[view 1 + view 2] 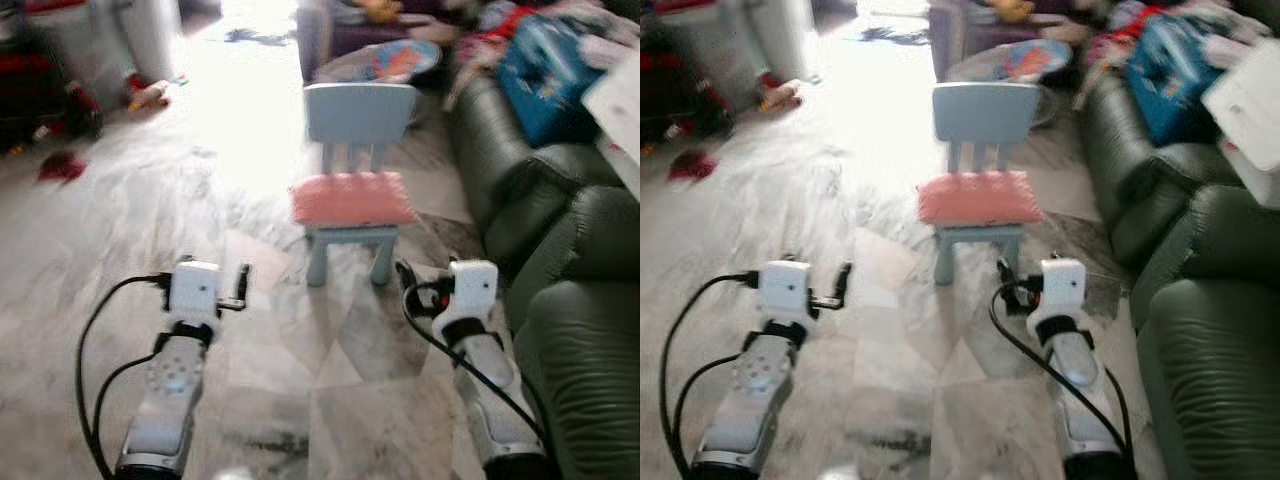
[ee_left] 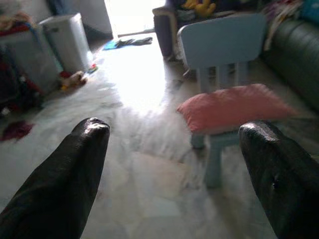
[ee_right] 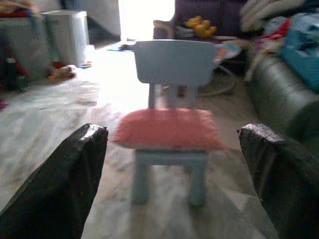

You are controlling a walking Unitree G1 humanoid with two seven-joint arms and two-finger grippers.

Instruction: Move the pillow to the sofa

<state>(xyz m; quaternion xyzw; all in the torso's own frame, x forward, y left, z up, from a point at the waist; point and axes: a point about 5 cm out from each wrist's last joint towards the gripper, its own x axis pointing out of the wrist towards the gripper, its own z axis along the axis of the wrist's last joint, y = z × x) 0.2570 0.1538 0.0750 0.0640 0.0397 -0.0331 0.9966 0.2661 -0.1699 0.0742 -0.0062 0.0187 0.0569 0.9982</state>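
The pink pillow covers the blue chair's seat, seemingly overhanging its edges; left claw and right claw both gape empty, short of it.

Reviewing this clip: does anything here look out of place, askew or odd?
The pink pillow lies on the seat of a small blue chair, overhanging its edges, rather than on the green sofa at the right. Toys and clothes are strewn on the floor by the white bin. Both the left gripper and right gripper are open, short of the chair.

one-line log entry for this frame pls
phase: approach | pillow: on blue chair seat | sofa: robot's right | left gripper: open, empty | right gripper: open, empty
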